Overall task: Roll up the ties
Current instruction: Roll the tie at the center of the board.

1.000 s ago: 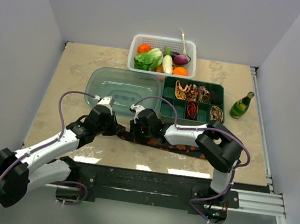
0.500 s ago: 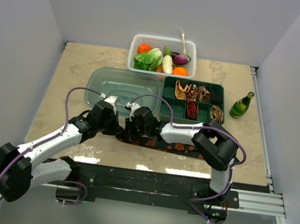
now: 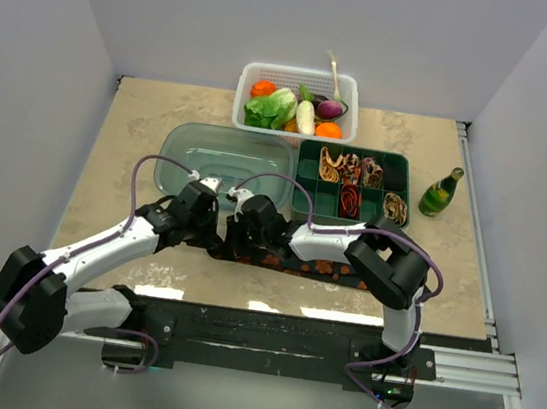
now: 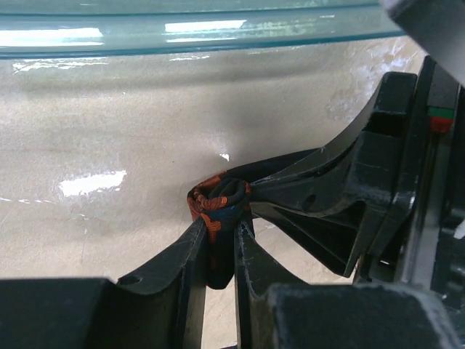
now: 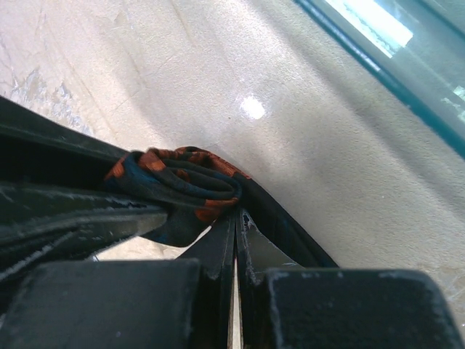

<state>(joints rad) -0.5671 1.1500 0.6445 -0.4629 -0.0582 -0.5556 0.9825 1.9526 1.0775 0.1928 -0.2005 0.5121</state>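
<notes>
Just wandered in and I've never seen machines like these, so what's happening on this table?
Two robot arms are rolling a necktie. The left gripper, with the right gripper shut just beside it, pinches the small coil started at one end of the black tie; the rest lies flat on the table to the right. Other rolled ties already sit in the green tray behind.

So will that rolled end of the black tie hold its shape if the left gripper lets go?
Probably not: the black tie looks soft, its roll loose and squashed in the left gripper. Its flat tail likely drags limp.
</notes>
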